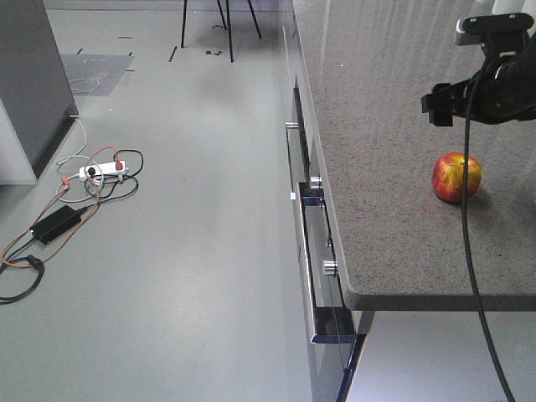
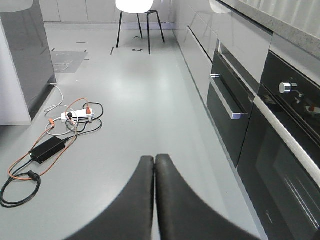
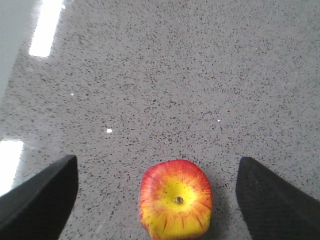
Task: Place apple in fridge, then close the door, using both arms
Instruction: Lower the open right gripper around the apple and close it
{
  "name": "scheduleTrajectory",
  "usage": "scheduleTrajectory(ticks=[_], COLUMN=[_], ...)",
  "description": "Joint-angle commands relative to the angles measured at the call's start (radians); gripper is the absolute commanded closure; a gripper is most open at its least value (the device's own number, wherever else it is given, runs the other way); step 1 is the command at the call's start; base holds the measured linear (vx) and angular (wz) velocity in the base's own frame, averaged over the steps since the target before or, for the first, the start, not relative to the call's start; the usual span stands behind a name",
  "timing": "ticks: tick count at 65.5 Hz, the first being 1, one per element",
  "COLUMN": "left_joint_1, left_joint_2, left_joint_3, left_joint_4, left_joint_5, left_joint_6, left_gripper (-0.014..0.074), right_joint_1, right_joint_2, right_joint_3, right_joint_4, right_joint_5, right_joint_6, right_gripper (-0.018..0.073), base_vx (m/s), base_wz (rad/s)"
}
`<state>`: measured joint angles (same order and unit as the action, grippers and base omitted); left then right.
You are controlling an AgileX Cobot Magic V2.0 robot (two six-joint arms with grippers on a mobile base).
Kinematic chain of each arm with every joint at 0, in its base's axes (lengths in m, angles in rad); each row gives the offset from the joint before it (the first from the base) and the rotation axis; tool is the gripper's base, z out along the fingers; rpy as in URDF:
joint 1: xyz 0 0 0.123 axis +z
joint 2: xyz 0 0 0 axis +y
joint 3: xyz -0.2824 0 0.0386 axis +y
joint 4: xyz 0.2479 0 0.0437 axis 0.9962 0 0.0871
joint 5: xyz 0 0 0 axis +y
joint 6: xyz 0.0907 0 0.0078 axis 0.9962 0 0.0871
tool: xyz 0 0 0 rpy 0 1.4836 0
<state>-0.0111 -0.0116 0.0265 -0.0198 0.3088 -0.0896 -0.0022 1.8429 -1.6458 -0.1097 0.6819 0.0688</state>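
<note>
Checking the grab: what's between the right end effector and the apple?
Only bare speckled counter, seen in the right wrist view, between the open right end effector and apple.

- Front cam: set high, tilted down, faces fwd along floor; counter fills right side. Mid range.
- L wrist cam: set low, faces fwd down same aisle, over left fingers; oven fronts at right. Shares w/ front cam: floor, power strip, oven.
- R wrist cam: very close above counter, steep down, between right fingers. Shares w/ front cam: counter, apple.
</note>
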Motion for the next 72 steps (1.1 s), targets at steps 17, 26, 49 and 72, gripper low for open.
scheduleTrajectory(ticks=[17, 26, 49, 72], left_joint_1=[-0.002, -0.002, -0.002, -0.002], left_joint_2=[-0.014, -0.014, -0.014, -0.014], left_joint_3=[0.019, 0.019, 0.019, 0.019], left_joint_4=[-0.006, -0.006, -0.006, -0.006], left_joint_5=[-0.065, -0.065, -0.065, -0.065], left_joint_6=[-0.002, -0.002, -0.002, -0.002], left_gripper=[0.0602, 0.0602, 0.0602, 0.0602], right_joint_1=[-0.005, -0.005, -0.005, -0.006], right_joint_2=[0.044, 0.058, 0.091, 0.131], right_joint_3=[-0.042, -0.042, -0.042, -0.041], right_joint_4=[-0.086, -0.105, -0.147, -0.147], right_joint_5=[-0.06, -0.071, -0.063, -0.038], right_joint_6=[0.092, 0.116, 0.158, 0.169], right_gripper=[-0.0041, -0.0041, -0.0039, -0.0034], base_vx=[0.0, 0.0, 0.0, 0.0], base_wz=[0.0, 0.0, 0.0, 0.0])
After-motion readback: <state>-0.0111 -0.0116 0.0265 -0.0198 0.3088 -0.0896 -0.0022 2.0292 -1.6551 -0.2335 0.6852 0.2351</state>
